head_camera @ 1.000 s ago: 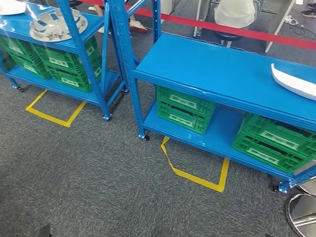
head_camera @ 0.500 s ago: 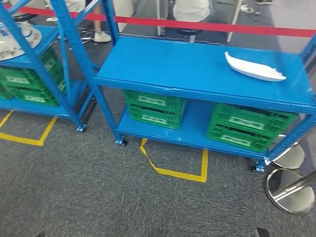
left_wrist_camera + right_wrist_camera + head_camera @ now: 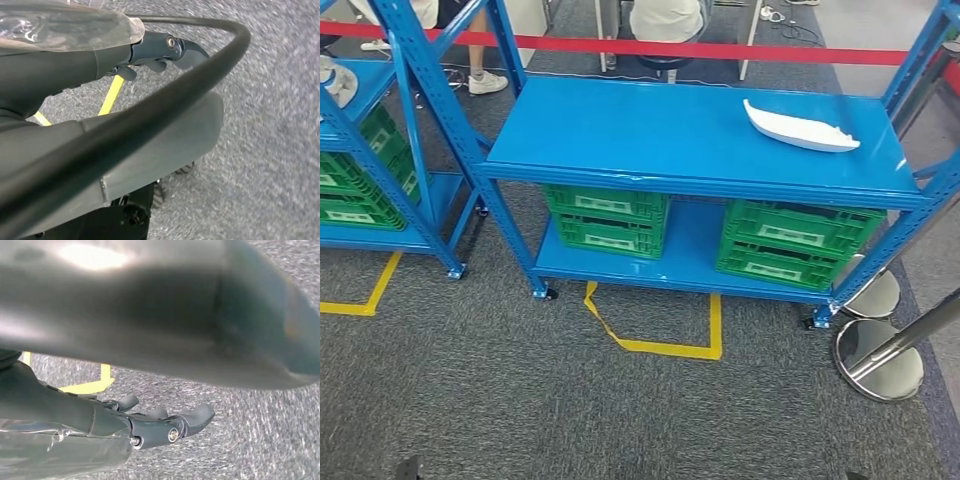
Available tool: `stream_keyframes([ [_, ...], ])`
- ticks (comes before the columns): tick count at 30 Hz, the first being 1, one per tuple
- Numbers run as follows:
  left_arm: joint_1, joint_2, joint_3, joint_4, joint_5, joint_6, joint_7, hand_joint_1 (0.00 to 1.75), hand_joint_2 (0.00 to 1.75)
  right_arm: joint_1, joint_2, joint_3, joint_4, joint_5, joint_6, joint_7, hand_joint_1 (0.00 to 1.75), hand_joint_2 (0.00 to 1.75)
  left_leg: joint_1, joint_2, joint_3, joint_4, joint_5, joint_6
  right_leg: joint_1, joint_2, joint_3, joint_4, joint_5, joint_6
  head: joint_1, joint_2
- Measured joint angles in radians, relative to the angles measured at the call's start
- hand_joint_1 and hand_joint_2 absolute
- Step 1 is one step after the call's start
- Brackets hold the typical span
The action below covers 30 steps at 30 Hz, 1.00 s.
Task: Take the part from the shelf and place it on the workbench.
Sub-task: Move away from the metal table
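- The left hand [image 3: 158, 52] and right hand [image 3: 162, 427] hang over grey carpet, fingers loosely apart, holding nothing.
- Yellow floor tape [image 3: 652, 345] lies before the blue shelf [image 3: 682, 140].
- Green crates [image 3: 607, 218] sit on its lower level.
- The white part [image 3: 799, 128] lies near the shelf top's far right corner.
- A red barrier tape [image 3: 743, 50] runs behind.

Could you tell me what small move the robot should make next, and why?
Probably keep shifting right along the blue shelf to line up with the white part, arms still hanging low. The white part lies on the top level, toward its right end, with grey carpet between robot and shelf. The left robot hand and right robot hand both hang over the floor holding nothing.
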Motion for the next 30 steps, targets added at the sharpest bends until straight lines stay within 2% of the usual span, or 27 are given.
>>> stream_keyframes([
  [1,0.000,0.000,0.000,0.000,-0.004,-0.005,-0.001,0.00,0.00,-0.001,0.000,0.000,0.000,-0.005,0.000,0.001,0.00,0.00,-0.001,0.009,0.002,0.004,-0.003,-0.005,0.002,-0.017,0.035,-0.069,0.022,-0.001,0.007,0.000],
  [2,0.000,0.001,0.000,0.000,-0.008,-0.008,-0.001,0.00,0.00,-0.003,-0.001,0.000,0.000,-0.011,0.000,0.001,0.00,0.00,-0.003,0.017,0.004,0.006,-0.006,-0.011,0.004,-0.030,0.057,-0.116,0.033,-0.006,0.011,0.000],
  [3,-0.001,0.002,0.000,0.000,-0.012,-0.012,-0.002,0.00,0.00,-0.004,-0.001,0.000,0.000,-0.015,-0.001,0.003,0.00,0.00,-0.005,0.026,0.005,0.008,-0.007,-0.016,0.007,-0.035,0.065,-0.136,0.033,-0.012,0.011,0.000],
  [5,-0.004,0.002,0.000,0.000,-0.018,-0.016,-0.002,0.00,0.00,-0.004,-0.001,0.000,0.001,-0.021,-0.005,0.006,0.00,0.00,-0.005,0.043,0.009,0.009,-0.008,-0.026,0.010,-0.017,0.063,-0.139,0.035,-0.028,0.003,0.000],
  [6,-0.005,0.001,0.000,0.000,-0.020,-0.018,-0.003,0.00,0.00,-0.002,-0.001,-0.001,0.002,-0.024,-0.007,0.007,0.00,0.00,-0.003,0.039,0.009,0.015,-0.015,-0.032,0.010,-0.008,0.065,-0.140,0.037,-0.035,-0.002,0.000],
  [7,-0.006,0.001,0.000,0.000,-0.021,-0.020,-0.004,0.00,0.00,-0.002,-0.001,-0.001,0.002,-0.025,-0.009,0.006,0.00,0.00,0.000,0.022,0.002,0.035,-0.031,-0.038,0.010,-0.001,0.067,-0.142,0.040,-0.042,-0.006,0.000],
  [8,-0.007,0.001,0.000,0.000,-0.023,-0.021,-0.005,0.00,0.00,-0.002,-0.001,-0.001,0.002,-0.027,-0.011,0.005,0.00,0.00,0.002,0.000,-0.016,0.076,-0.058,-0.043,0.009,0.005,0.069,-0.144,0.043,-0.048,-0.011,0.000],
  [9,-0.007,0.001,0.000,0.000,-0.024,-0.021,-0.007,0.00,0.00,-0.002,-0.001,-0.001,0.002,-0.029,-0.012,0.002,0.00,0.00,0.003,-0.026,-0.044,0.137,-0.093,-0.046,0.009,0.010,0.068,-0.144,0.046,-0.052,-0.018,0.000],
  [10,-0.006,0.001,0.000,0.000,-0.025,-0.021,-0.009,0.00,0.00,-0.004,-0.001,-0.001,0.002,-0.030,-0.012,-0.001,0.00,0.00,0.003,-0.042,-0.079,0.209,-0.127,-0.046,0.010,0.016,0.066,-0.144,0.047,-0.055,-0.025,0.000],
  [11,-0.005,0.001,0.000,0.000,-0.026,-0.021,-0.009,0.00,0.44,-0.004,-0.001,-0.001,0.002,-0.031,-0.013,-0.004,0.00,0.00,0.002,-0.049,-0.111,0.273,-0.149,-0.046,0.012,0.022,0.064,-0.144,0.048,-0.057,-0.031,0.000],
  [12,-0.003,0.001,0.000,0.000,-0.026,-0.020,-0.009,0.00,0.87,-0.004,-0.001,-0.001,0.002,-0.032,-0.013,-0.006,0.00,0.00,0.002,-0.052,-0.131,0.311,-0.154,-0.044,0.013,0.029,0.063,-0.143,0.049,-0.058,-0.035,0.000],
  [13,-0.001,0.001,0.000,0.000,-0.026,-0.020,-0.009,0.00,1.31,-0.004,-0.001,-0.001,0.002,-0.034,-0.013,-0.008,0.00,0.00,0.002,-0.054,-0.135,0.311,-0.138,-0.041,0.014,0.035,0.064,-0.143,0.049,-0.058,-0.039,0.000],
  [14,0.000,0.001,0.000,0.000,-0.026,-0.020,-0.008,0.00,1.75,-0.005,-0.001,-0.001,0.002,-0.035,-0.013,-0.009,0.00,0.00,0.001,-0.055,-0.120,0.272,-0.106,-0.037,0.015,0.041,0.065,-0.143,0.048,-0.058,-0.042,0.000],
  [16,-0.001,0.003,0.000,0.000,-0.026,-0.016,-0.006,0.00,1.75,-0.005,-0.001,-0.001,0.002,-0.037,-0.012,-0.010,0.00,0.00,-0.002,-0.060,-0.065,0.136,-0.031,-0.026,0.017,0.049,0.067,-0.141,0.046,-0.055,-0.051,0.000],
  [17,-0.002,0.004,0.000,0.000,-0.026,-0.013,-0.005,0.00,1.75,-0.006,-0.001,-0.001,0.002,-0.037,-0.011,-0.010,0.00,0.00,-0.003,-0.063,-0.042,0.079,-0.009,-0.022,0.019,0.052,0.066,-0.140,0.045,-0.053,-0.054,0.000],
  [18,-0.003,0.005,0.000,0.000,-0.026,-0.010,-0.004,0.00,1.75,-0.006,-0.001,-0.001,0.002,-0.038,-0.010,-0.009,0.00,0.00,-0.005,-0.065,-0.028,0.042,0.000,-0.019,0.020,0.053,0.064,-0.139,0.044,-0.049,-0.055,0.000],
  [19,-0.004,0.005,0.000,0.000,-0.026,-0.007,-0.003,0.00,1.75,-0.006,-0.001,-0.001,0.002,-0.038,-0.008,-0.008,0.00,0.00,-0.004,-0.067,-0.023,0.025,0.000,-0.018,0.023,0.054,0.061,-0.136,0.039,-0.048,-0.054,0.000],
  [22,-0.004,0.003,0.000,0.000,-0.028,-0.001,0.001,0.00,1.75,-0.005,-0.004,0.000,0.002,-0.038,0.000,-0.005,0.00,0.00,-0.003,-0.066,-0.018,0.018,-0.004,-0.021,0.024,0.053,0.057,-0.136,0.031,-0.067,-0.043,0.000],
  [23,-0.004,0.003,0.000,0.000,-0.031,0.000,0.002,0.00,1.75,-0.005,-0.004,0.000,0.002,-0.038,0.002,-0.003,0.00,0.00,-0.005,-0.066,-0.016,0.018,-0.005,-0.020,0.023,0.052,0.058,-0.138,0.032,-0.069,-0.040,0.000],
  [24,-0.004,0.003,0.000,0.000,-0.034,0.000,0.003,0.00,1.75,-0.005,-0.004,0.000,0.002,-0.038,0.003,-0.002,0.00,0.00,-0.006,-0.066,-0.015,0.018,-0.005,-0.019,0.022,0.052,0.060,-0.141,0.034,-0.065,-0.036,0.000],
  [28,-0.003,0.003,0.000,0.000,-0.041,0.000,0.008,0.00,1.75,-0.005,-0.004,0.000,0.002,-0.037,0.003,0.000,0.00,1.75,-0.008,-0.066,-0.015,0.019,-0.007,-0.015,0.020,0.052,0.064,-0.147,0.037,-0.054,-0.025,0.000],
  [30,-0.003,0.003,0.000,0.000,-0.046,0.000,0.009,0.00,0.87,-0.004,-0.004,0.000,0.002,-0.035,0.003,0.000,0.00,0.87,-0.009,-0.066,-0.015,0.020,-0.008,-0.013,0.020,0.052,0.065,-0.148,0.037,-0.051,-0.020,0.000],
])
